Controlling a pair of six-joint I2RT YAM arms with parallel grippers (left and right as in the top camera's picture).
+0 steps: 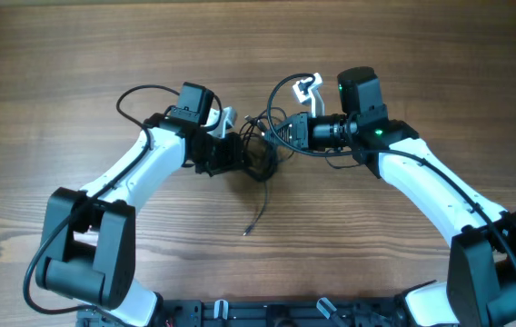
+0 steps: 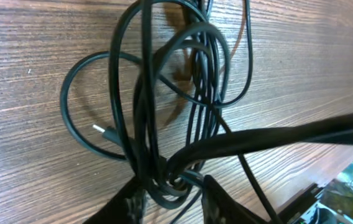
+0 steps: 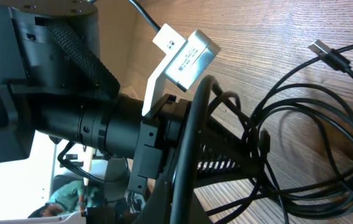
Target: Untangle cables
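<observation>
The cables (image 1: 260, 153) are a tangle of thin black cords in the middle of the wooden table, between my two grippers. One loose tail runs toward the front and ends in a plug (image 1: 249, 230). My left gripper (image 1: 238, 156) is at the tangle's left side. In the left wrist view its fingers (image 2: 171, 198) are closing on a bunch of looped strands (image 2: 195, 81); a small plug (image 2: 105, 132) lies on the wood. My right gripper (image 1: 281, 133) is at the tangle's upper right. In the right wrist view it (image 3: 186, 186) pinches one strand, with loops (image 3: 307, 124) spreading to the right.
The left arm's wrist and camera mount (image 3: 71, 118) fill the right wrist view's left half, very close to the right gripper. A flat plug end (image 3: 325, 53) lies at the far right. The arm bases and a black rail (image 1: 267, 313) sit at the table's front edge.
</observation>
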